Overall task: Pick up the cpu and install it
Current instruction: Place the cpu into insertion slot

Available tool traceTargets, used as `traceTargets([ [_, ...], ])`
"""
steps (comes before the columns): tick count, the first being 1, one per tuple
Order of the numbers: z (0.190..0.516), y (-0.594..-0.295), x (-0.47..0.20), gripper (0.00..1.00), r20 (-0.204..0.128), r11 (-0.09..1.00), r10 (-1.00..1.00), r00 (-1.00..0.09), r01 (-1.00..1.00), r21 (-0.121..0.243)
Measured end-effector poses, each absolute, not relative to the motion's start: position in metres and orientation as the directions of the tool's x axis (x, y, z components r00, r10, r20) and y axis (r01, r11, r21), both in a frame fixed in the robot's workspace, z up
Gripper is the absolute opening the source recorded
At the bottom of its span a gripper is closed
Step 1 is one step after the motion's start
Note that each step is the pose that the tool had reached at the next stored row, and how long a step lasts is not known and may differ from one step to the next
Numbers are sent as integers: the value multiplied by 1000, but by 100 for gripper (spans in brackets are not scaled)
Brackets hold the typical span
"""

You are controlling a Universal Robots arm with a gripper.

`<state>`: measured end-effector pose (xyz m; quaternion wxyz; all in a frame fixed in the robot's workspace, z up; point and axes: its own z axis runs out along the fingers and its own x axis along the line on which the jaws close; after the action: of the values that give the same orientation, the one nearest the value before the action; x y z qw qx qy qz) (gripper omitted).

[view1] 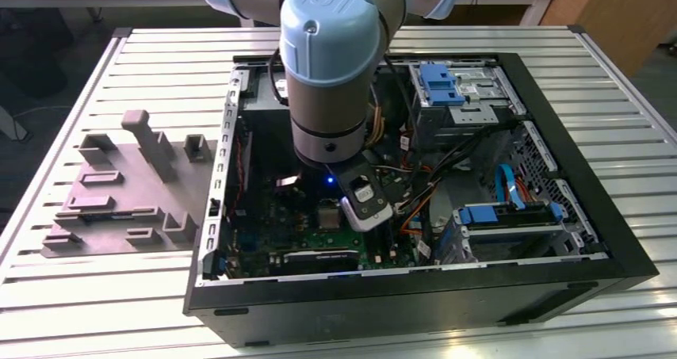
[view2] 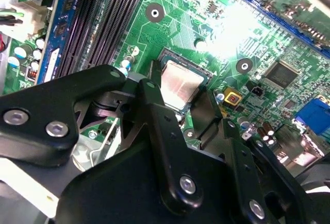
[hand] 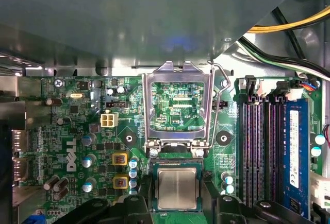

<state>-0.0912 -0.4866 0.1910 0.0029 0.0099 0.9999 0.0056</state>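
The cpu point(hand: 177, 187), a small square chip with a pale silvery top, lies flat in the socket on the green motherboard point(hand: 77, 131). It also shows in the second wrist view as the cpu point(view2: 180, 82). My gripper point(hand: 178, 202) straddles it, and a black finger point(view2: 154, 95) stands beside each of two opposite edges. The socket's metal load frame point(hand: 178, 77) stands flipped open just beyond the chip. In the exterior view my gripper point(view1: 336, 219) reaches down into the open computer case point(view1: 423, 284).
Black memory slots point(hand: 263, 147) run beside the socket. Yellow and black cables point(hand: 289, 26) hang near it. A grey-purple plastic tray point(view1: 116, 192) with raised blocks lies on the slatted table at the exterior view's left. Blue-tabbed drive bays point(view1: 439, 82) fill the case's far side.
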Motion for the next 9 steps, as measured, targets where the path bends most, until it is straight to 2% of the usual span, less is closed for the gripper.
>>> traceTargets([
  [9, 191, -487, -91, 51, -6, 1000, 20, -1000, 20, 11],
])
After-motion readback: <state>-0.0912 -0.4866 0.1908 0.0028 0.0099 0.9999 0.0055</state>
